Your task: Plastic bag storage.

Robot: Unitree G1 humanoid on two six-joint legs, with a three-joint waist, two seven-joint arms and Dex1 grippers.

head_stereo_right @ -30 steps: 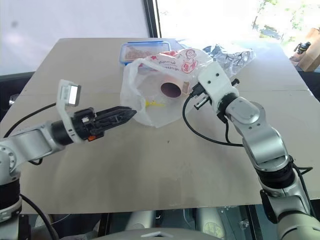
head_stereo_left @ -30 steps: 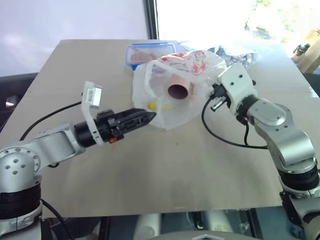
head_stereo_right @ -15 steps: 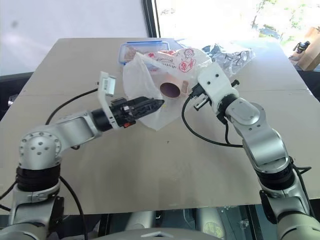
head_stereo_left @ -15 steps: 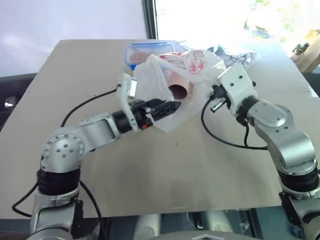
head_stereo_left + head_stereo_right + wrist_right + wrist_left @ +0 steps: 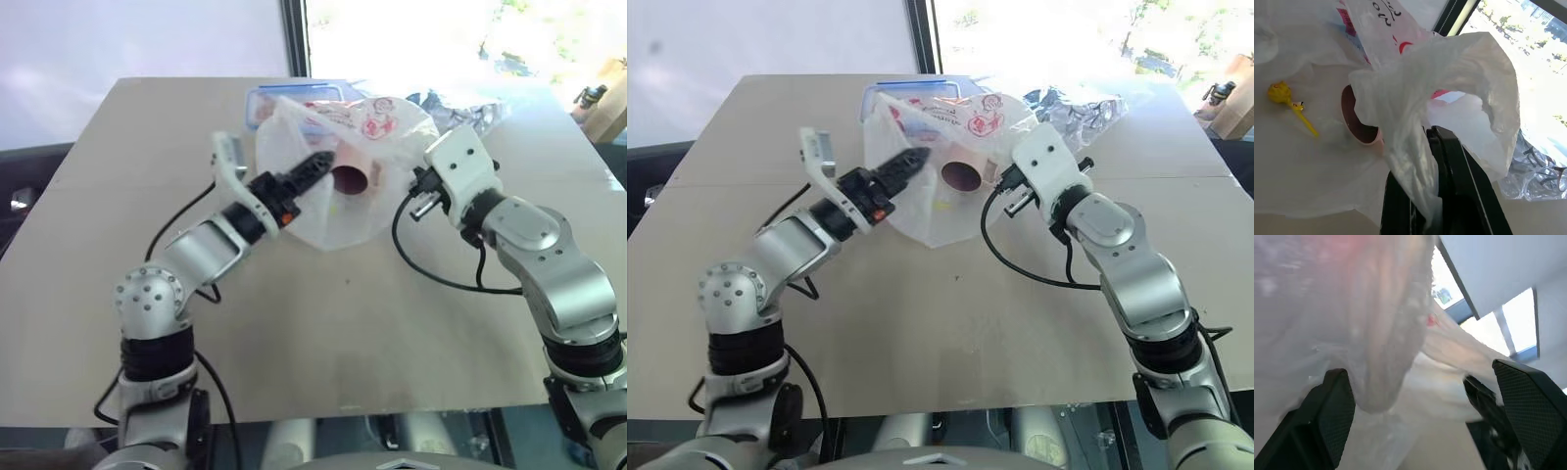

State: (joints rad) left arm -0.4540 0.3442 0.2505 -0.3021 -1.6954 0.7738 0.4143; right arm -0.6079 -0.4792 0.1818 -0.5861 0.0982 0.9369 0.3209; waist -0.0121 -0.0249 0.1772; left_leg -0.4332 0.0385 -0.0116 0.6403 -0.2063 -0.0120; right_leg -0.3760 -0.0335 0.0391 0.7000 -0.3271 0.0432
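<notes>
The plastic bag [image 5: 343, 186], translucent white with red print, stands puffed mid-worktop [image 5: 323, 333], a pink tube [image 5: 349, 174] and a small yellow item [image 5: 1293, 105] inside. The right end effector [image 5: 1435, 196] pinches its edge; the left end effector [image 5: 904, 164] (fingers spread) pokes at its mouth. Behind sit a blue-rimmed container [image 5: 284, 98] and a crinkly clear bag [image 5: 1078, 103].

On my desk [image 5: 343, 333], a pale brown board, a clear lidded box with a blue rim [image 5: 284, 98] sits at upper centre. A crinkly clear bag with dark, silvery contents [image 5: 1073, 103] lies at upper right. A black cable [image 5: 436, 279] loops right of centre.
</notes>
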